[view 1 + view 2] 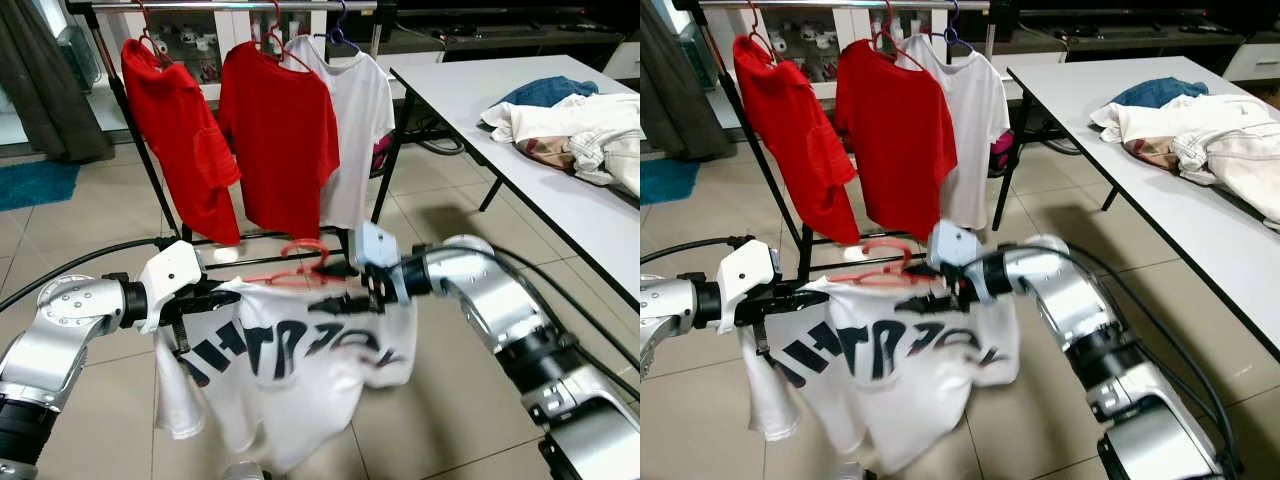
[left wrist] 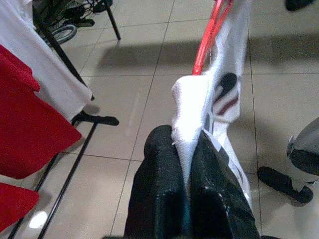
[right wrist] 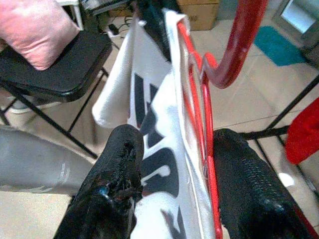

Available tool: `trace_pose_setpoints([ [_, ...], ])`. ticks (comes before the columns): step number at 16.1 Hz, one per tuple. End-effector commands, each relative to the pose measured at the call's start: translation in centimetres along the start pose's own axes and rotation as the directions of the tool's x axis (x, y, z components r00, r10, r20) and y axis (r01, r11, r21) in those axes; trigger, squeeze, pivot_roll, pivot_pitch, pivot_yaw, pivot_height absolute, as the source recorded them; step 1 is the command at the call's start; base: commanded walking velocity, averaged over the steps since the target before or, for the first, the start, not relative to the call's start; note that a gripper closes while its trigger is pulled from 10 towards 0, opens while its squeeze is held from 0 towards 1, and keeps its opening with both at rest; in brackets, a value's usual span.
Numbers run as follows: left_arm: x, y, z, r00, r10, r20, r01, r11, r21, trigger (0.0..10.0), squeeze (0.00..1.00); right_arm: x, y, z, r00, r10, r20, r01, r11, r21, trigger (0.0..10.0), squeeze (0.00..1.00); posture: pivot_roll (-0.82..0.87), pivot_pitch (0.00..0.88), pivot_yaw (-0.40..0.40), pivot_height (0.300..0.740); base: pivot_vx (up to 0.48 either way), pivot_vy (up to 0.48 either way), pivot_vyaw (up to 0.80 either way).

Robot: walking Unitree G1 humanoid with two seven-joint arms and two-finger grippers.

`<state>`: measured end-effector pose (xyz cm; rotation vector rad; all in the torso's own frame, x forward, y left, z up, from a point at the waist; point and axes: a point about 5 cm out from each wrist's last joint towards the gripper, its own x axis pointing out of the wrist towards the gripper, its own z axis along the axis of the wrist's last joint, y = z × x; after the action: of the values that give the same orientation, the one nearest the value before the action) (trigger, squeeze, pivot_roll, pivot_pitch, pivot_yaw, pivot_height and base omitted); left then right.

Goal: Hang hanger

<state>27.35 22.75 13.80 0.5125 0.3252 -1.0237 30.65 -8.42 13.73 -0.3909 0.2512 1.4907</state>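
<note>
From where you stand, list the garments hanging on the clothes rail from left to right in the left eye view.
Red T-shirt → second red T-shirt → white T-shirt, partly tucked behind the second red one. All three hang from the rail on hangers.

A silver clothes rail on a black metal frame point(image 1: 245, 6) stands on the beige tiled floor point(image 1: 90, 215) and carries two red T-shirts point(image 1: 283, 135) and one white T-shirt point(image 1: 360, 110) on hangers. To the right, a long white table point(image 1: 470, 90) holds a heap of clothes: a blue garment point(image 1: 548, 91) behind crumpled white and cream ones point(image 1: 575, 125). A teal rug point(image 1: 35, 183) lies on the floor at far left.
</note>
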Motion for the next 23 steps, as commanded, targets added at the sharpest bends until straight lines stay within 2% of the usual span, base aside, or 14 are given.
trace_pose_setpoints([
  [1,-0.3,0.7,0.8,0.999,0.032,0.018,-0.032,0.999,0.032,0.0,0.00,0.1,0.3,0.1,1.000,0.030,-0.006,-0.030,1.000,-0.007,0.0,0.00,0.06,0.000,-0.009,0.740,0.000,0.000,0.00],
  [6,-0.2,0.4,1.2,0.999,0.010,0.046,-0.011,0.999,0.033,0.0,0.00,0.8,0.2,-0.1,0.999,-0.014,-0.040,0.013,1.000,-0.014,0.0,0.00,0.06,0.000,-0.011,0.740,0.000,0.000,0.00],
  [11,-0.4,-0.1,1.6,0.998,-0.013,0.065,0.011,0.999,0.033,0.0,0.00,0.7,-0.1,-0.5,0.997,-0.055,-0.062,0.055,0.998,-0.003,0.0,0.00,0.06,0.000,-0.014,0.740,0.000,0.000,0.00],
  [17,-0.8,0.1,1.6,0.998,-0.001,0.061,0.000,1.000,0.016,0.0,0.00,0.4,-0.5,-0.6,0.994,-0.082,-0.068,0.082,0.997,-0.009,0.0,0.00,0.07,0.000,-0.018,0.740,0.000,0.000,0.00],
  [18,-1.4,0.4,1.8,0.997,0.028,0.079,-0.028,1.000,0.001,10.0,0.00,0.2,-0.7,-0.5,0.994,-0.088,-0.066,0.088,0.996,-0.008,0.0,0.00,0.07,0.000,-0.017,0.740,0.000,0.000,0.00],
  [19,-1.7,0.5,1.8,0.996,0.030,0.082,-0.031,0.999,0.009,10.0,0.18,0.1,-0.7,-0.5,0.994,-0.090,-0.066,0.090,0.996,-0.008,0.0,0.00,0.07,0.000,-0.017,0.740,0.000,0.000,0.00],
  [20,-2.1,0.4,1.6,0.997,0.023,0.070,-0.024,1.000,0.018,10.0,1.00,0.0,-0.8,-0.4,0.994,-0.093,-0.064,0.092,0.996,-0.008,0.0,0.00,0.07,0.000,-0.015,0.740,0.000,0.000,0.00],
  [23,-3.2,0.1,0.5,1.000,0.006,-0.001,-0.006,1.000,0.028,10.0,1.00,-0.3,-0.9,-0.4,0.994,-0.097,-0.059,0.097,0.995,-0.007,0.0,0.00,0.07,0.000,-0.010,0.740,0.000,0.000,0.00],
])
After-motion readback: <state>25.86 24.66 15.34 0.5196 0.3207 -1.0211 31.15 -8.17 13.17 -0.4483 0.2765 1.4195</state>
